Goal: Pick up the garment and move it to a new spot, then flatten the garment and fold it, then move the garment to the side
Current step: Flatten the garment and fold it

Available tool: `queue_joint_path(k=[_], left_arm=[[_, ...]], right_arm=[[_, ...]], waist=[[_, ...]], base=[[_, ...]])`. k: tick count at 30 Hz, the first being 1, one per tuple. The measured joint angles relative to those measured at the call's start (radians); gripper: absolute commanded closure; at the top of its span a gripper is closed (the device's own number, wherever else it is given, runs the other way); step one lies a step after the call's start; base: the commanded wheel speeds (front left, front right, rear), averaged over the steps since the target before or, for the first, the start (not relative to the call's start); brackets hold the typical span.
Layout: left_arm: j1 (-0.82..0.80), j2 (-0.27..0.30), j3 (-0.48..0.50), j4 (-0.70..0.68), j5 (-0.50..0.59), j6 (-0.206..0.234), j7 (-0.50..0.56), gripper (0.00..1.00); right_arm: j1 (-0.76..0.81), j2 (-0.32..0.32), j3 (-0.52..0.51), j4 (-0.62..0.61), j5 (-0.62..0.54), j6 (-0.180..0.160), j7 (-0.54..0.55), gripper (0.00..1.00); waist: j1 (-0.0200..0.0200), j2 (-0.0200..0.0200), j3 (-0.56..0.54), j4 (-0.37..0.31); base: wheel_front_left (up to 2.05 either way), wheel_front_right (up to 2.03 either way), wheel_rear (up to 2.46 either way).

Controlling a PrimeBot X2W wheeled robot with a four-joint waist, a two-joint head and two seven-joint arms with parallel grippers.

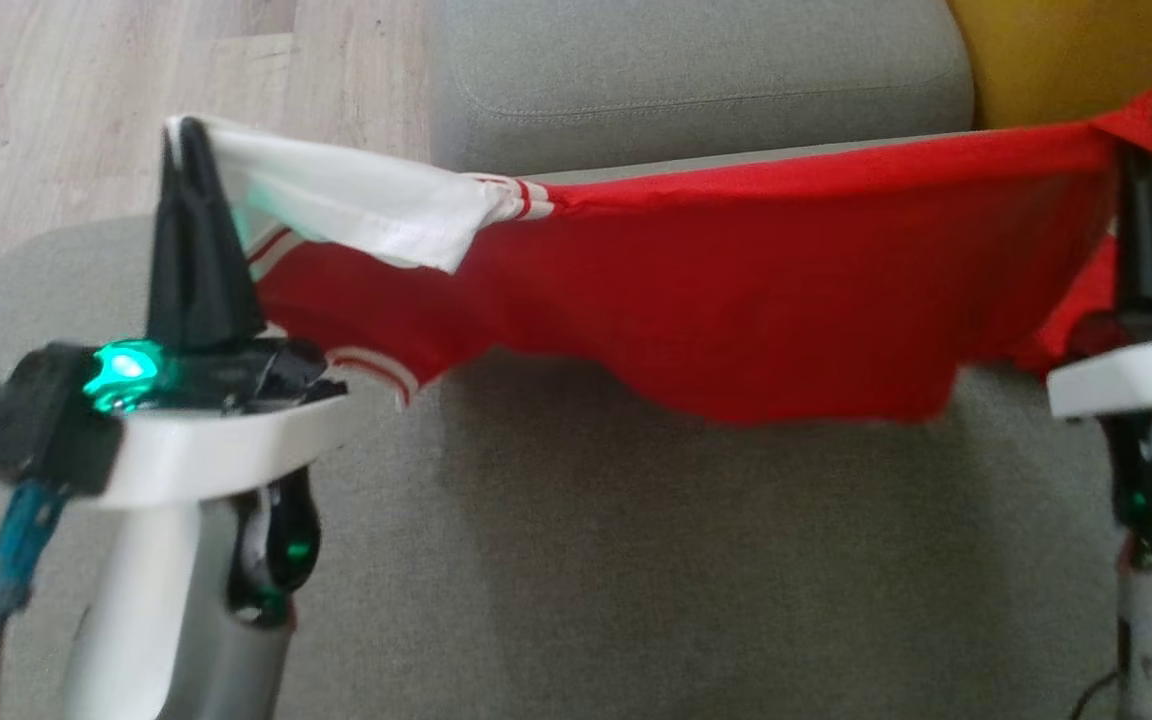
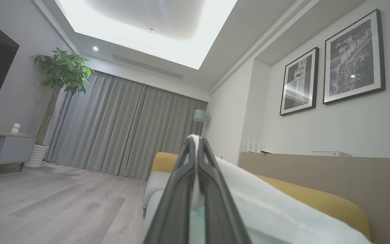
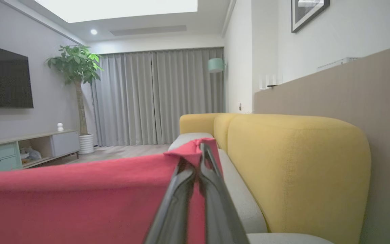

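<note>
Two claws nearest, both closed tight on one garment (image 1: 736,300): left claw (image 1: 186,135) on the white end, right claw (image 1: 1146,150) on a red corner. Stretched in air between them, hanging above the grey sofa cushion (image 1: 636,560), near its far edge.

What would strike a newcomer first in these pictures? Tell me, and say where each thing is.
The red garment, held stretched in the air above the grey sofa seat, across the head view. The left hand is shut on its white end, the right hand on a red corner. The right wrist view adds a bright yellow backrest at its right.
</note>
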Motion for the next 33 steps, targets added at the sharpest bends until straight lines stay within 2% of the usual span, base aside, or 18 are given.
queue_joint_path(k=[4,7,9,13,15,17,21,27,30,33], left_arm=[[0.036,0.030,0.008,-0.135,0.013,0.018,0.046,1.00],[0.032,0.052,0.008,-0.202,0.026,0.018,0.085,1.00],[0.008,0.067,0.006,-0.206,0.030,0.015,0.118,1.00],[-0.133,0.085,-0.007,-0.122,-0.002,-0.032,0.195,1.00],[-0.252,0.087,-0.009,-0.025,-0.035,-0.068,0.234,1.00],[-0.393,0.110,-0.019,0.105,-0.020,-0.109,0.249,1.00],[-0.689,0.133,-0.023,0.387,0.008,-0.169,0.249,1.00],[-1.056,0.135,0.001,0.719,0.060,-0.176,0.086,1.00],[-1.134,0.125,0.009,0.821,0.061,-0.179,0.003,1.00],[-1.137,0.111,0.003,0.890,0.062,-0.203,-0.032,1.00]], right_arm=[[0.070,0.026,-0.019,-0.153,0.000,0.000,0.058,1.00],[0.094,0.037,-0.023,-0.218,0.000,0.000,0.096,1.00],[0.089,0.039,-0.023,-0.232,-0.003,0.000,0.121,1.00],[0.005,0.035,-0.020,-0.195,-0.001,0.000,0.161,1.00],[-0.095,0.016,-0.004,-0.131,0.007,0.000,0.180,1.00],[-0.227,-0.021,0.024,-0.043,0.011,0.000,0.185,1.00],[-0.539,-0.072,0.085,0.206,0.019,0.000,0.171,1.00],[-0.939,-0.082,0.129,0.571,-0.022,0.000,-0.021,1.00],[-1.028,-0.080,0.141,0.704,-0.064,0.000,-0.130,1.00],[-1.039,-0.078,0.147,0.818,-0.075,0.000,-0.203,1.00]], waist=[[0.0000,0.0000,0.008,0.002],[0.0001,0.0000,0.026,0.002],[0.0001,0.0000,0.041,0.002],[0.0001,0.0000,0.088,0.002],[0.0003,0.0000,0.120,0.002],[0.0004,0.0000,0.158,0.002],[0.0006,-0.0001,0.239,0.000],[0.0008,-0.0001,0.346,0.000],[0.0007,-0.0001,0.368,0.006],[0.0001,0.0000,0.372,0.022]], base=[[0.00,0.00,0.00],[0.00,0.00,0.00],[0.00,0.00,0.00],[0.00,0.00,0.00],[0.00,0.00,0.00],[0.00,0.00,0.00],[0.00,0.00,0.00],[0.00,0.00,0.00],[0.00,0.00,0.00],[0.00,0.00,0.00]])
